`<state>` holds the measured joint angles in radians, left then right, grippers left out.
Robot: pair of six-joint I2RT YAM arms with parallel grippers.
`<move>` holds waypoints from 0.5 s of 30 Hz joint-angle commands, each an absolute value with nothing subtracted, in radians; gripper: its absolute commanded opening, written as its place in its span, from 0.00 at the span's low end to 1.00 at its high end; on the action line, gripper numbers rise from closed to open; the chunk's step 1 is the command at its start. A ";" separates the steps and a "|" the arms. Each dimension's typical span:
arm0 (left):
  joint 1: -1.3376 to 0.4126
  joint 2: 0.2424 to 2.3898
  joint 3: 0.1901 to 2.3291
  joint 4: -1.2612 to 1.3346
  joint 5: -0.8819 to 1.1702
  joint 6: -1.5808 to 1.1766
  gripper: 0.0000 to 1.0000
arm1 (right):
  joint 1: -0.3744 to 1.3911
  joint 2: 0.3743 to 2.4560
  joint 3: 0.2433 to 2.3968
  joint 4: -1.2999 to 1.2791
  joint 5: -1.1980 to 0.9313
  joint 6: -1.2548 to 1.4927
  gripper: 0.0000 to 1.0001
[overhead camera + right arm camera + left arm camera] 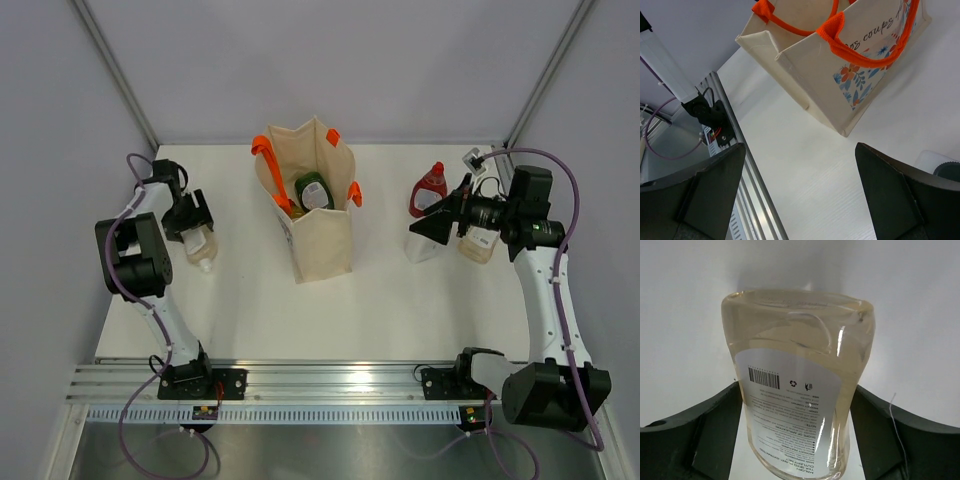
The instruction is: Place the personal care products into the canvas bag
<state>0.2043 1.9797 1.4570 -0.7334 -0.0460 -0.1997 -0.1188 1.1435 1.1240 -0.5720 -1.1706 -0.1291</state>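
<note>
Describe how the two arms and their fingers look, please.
The left arm and right arm look alike: white tubular links, bulky black joints, a thin purple cable looping alongside each. The fingers are matte black, broad and wedge-shaped. No markings are legible.

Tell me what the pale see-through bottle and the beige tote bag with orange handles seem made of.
The pale see-through bottle looks like glossy clear plastic: bright highlights streak its wall, and it carries a white printed label. The beige tote bag looks like matte woven canvas, creased stiffly at its corners; its orange handles are probably fabric webbing.
</note>
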 commanded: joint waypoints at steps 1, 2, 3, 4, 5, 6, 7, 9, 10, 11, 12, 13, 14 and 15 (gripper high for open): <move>0.186 1.957 1.332 -0.620 0.507 -0.340 0.02 | -0.138 1.088 1.115 -0.546 -1.197 -0.120 0.99; 0.186 1.951 1.283 -0.600 0.546 -0.357 0.02 | -0.140 1.080 1.109 -0.548 -1.195 -0.121 1.00; 0.186 1.941 1.261 -0.553 0.578 -0.383 0.02 | -0.141 1.074 1.106 -0.549 -1.190 -0.123 1.00; 0.187 1.934 1.237 -0.522 0.622 -0.402 0.03 | -0.146 1.065 1.104 -0.549 -1.186 -0.124 0.99; 0.186 1.928 1.194 -0.502 0.641 -0.416 0.04 | -0.147 1.060 1.097 -0.549 -1.184 -0.126 0.99; 0.187 1.921 1.175 -0.465 0.656 -0.438 0.06 | -0.150 1.052 1.095 -0.551 -1.184 -0.126 1.00; 0.186 1.918 1.158 -0.447 0.681 -0.451 0.08 | -0.152 1.049 1.094 -0.549 -1.181 -0.126 1.00; 0.187 1.913 1.111 -0.398 0.733 -0.492 0.10 | -0.155 1.045 1.091 -0.557 -1.177 -0.129 0.99; 0.187 1.907 1.097 -0.349 0.773 -0.508 0.11 | -0.155 1.046 1.091 -0.558 -1.174 -0.133 0.99; 0.186 1.902 1.080 -0.319 0.802 -0.524 0.11 | -0.156 1.045 1.091 -0.563 -1.172 -0.135 1.00; 0.187 1.898 1.048 -0.251 0.830 -0.567 0.11 | -0.158 1.045 1.091 -0.563 -1.170 -0.138 0.99; 0.186 1.888 1.039 -0.235 0.857 -0.580 0.10 | -0.158 1.045 1.089 -0.566 -1.170 -0.138 1.00; 0.187 1.885 1.032 -0.216 0.870 -0.587 0.10 | -0.156 1.046 1.088 -0.568 -1.170 -0.138 1.00; 0.187 1.881 1.013 -0.163 0.905 -0.619 0.10 | -0.158 1.046 1.088 -0.568 -1.170 -0.138 0.99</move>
